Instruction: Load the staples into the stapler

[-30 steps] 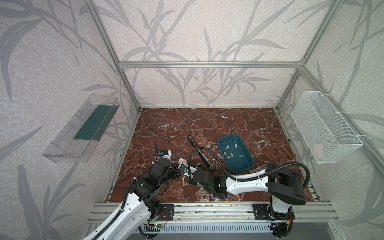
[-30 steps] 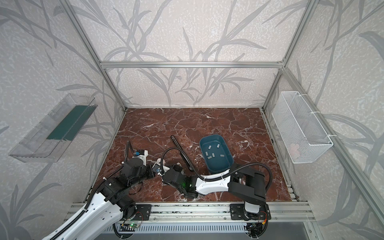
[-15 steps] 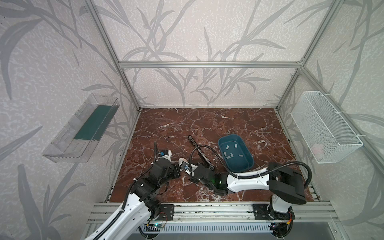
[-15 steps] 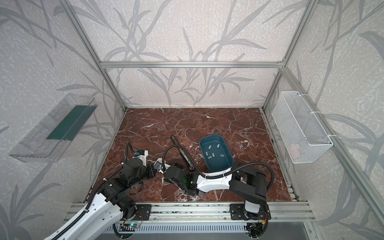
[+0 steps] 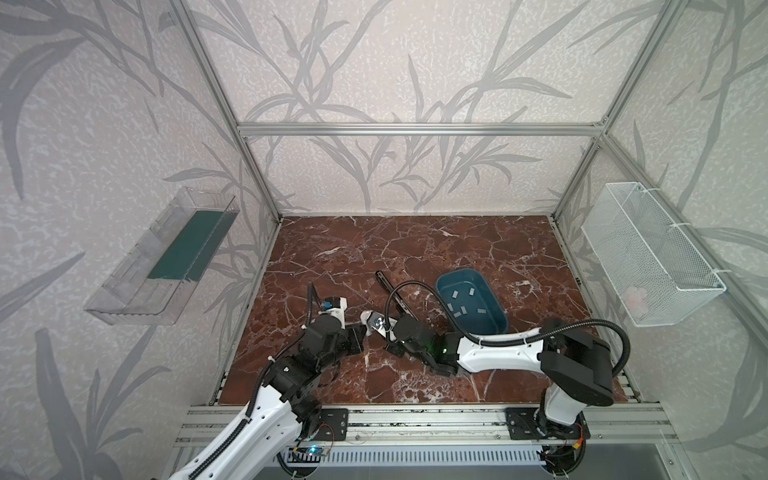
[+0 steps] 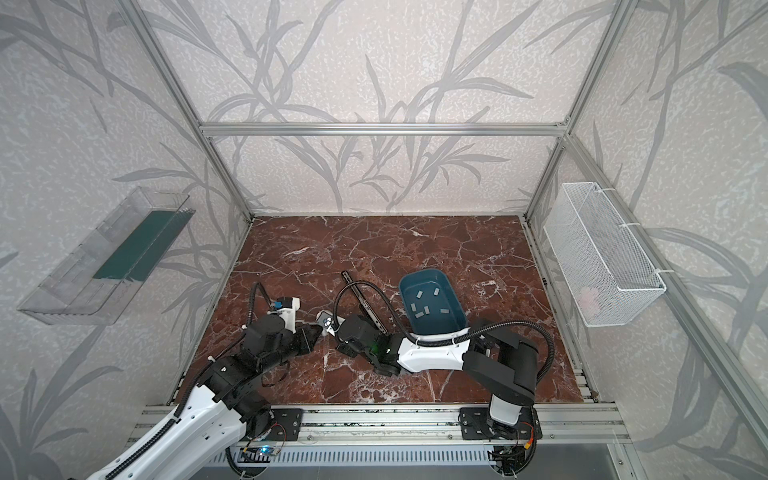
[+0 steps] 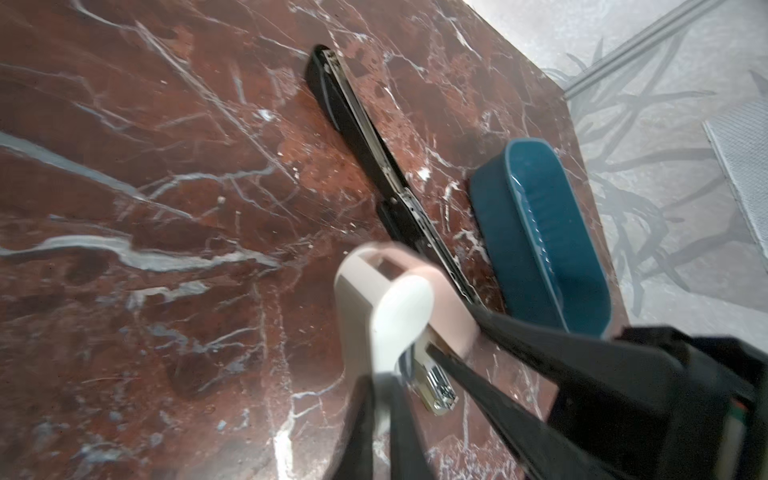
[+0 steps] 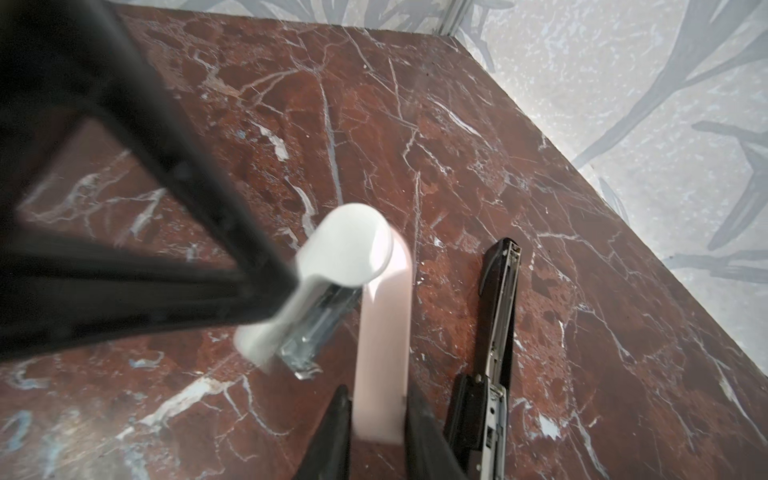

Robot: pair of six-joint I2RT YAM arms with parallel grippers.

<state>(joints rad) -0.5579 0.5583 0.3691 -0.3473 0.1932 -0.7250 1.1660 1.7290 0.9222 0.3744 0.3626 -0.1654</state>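
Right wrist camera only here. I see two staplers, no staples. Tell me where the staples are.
Observer: In both top views the staples lie loose inside a blue tray.
Operator: Place that tray against the black stapler for me.
Observer: It sits just right of the black stapler in a top view, close but not touching.
Operator: Name the nearer arm.
Observer: The right arm; its forearm passes the tray's near end on the way to the pink stapler.

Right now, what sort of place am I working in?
Probably a purpose-built robot test cell rather than a real office: an aluminium frame boxes it in, leaf-patterned panels form the walls, and a marble-look tabletop is the work surface.
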